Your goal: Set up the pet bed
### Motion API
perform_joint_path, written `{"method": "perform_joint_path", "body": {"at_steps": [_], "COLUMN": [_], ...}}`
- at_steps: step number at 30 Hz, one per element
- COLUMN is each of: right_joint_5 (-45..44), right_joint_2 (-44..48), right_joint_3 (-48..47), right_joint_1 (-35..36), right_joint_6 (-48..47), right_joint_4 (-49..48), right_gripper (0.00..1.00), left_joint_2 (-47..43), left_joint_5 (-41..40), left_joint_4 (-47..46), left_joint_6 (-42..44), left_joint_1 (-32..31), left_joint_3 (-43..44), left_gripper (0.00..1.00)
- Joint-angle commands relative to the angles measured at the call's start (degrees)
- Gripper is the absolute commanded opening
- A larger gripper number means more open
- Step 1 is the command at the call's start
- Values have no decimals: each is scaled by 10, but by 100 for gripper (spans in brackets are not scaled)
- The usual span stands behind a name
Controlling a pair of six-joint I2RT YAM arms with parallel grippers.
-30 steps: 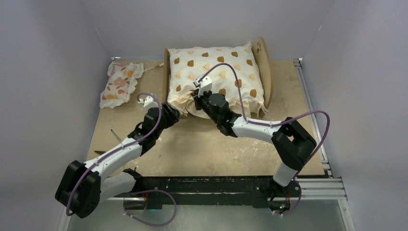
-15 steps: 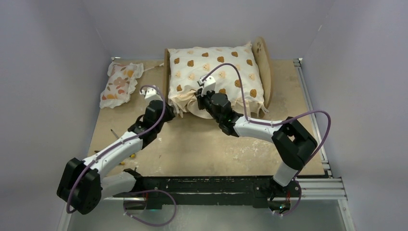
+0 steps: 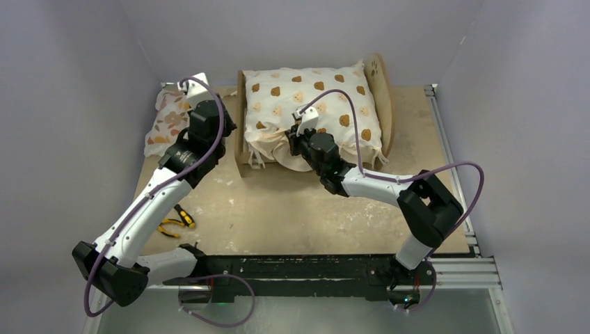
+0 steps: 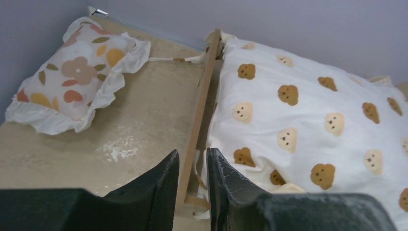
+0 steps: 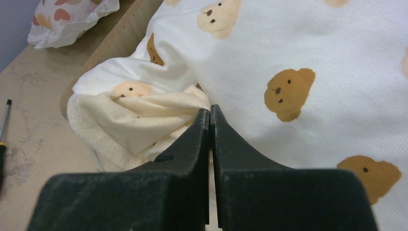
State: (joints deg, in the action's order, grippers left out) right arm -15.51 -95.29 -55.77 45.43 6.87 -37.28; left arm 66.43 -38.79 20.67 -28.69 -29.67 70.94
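Observation:
The pet bed (image 3: 241,132) is a light-wood frame with a rounded paw-print headboard (image 3: 379,97) at the right. A cream bear-print cushion (image 3: 313,97) fills it, and its near-left corner spills over the edge. My right gripper (image 3: 295,142) is shut, its tips (image 5: 210,109) pressed against the folded fleece at that corner (image 5: 144,115). My left gripper (image 3: 222,129) hovers high between the bed's left rail (image 4: 202,101) and the floral pillow (image 3: 167,125). Its fingers (image 4: 193,151) stand a narrow gap apart with nothing between them.
Yellow-handled pliers (image 3: 174,224) lie on the table by the left arm. A screwdriver (image 5: 5,120) lies near the bed's foot. A metal rail (image 3: 445,139) runs along the table's right edge. Grey walls close in the back and sides.
My left arm has risen and swung back and left, away from the cushion's corner, toward the floral pillow. Its move uncovered the pliers. My right gripper has barely moved.

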Motion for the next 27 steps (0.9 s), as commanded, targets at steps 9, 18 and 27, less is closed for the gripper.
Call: {"method": "perform_joint_path", "body": {"at_steps": [9, 18, 27], "right_joint_5": [4, 7, 7], "right_joint_2": [15, 8, 10], "right_joint_3": [3, 1, 3], "right_joint_1": [-6, -6, -9], "right_joint_6": [8, 10, 11], "right_joint_4": [-21, -20, -19], "right_gripper": [0, 0, 0], "left_joint_2": [-47, -30, 30], "left_joint_5": [196, 197, 76], "left_joint_4": [14, -117, -198], "left_joint_6": [-41, -101, -156], "left_joint_1": [-18, -72, -112], "left_joint_3": [-135, -259, -306], "left_gripper": [46, 47, 47]}}
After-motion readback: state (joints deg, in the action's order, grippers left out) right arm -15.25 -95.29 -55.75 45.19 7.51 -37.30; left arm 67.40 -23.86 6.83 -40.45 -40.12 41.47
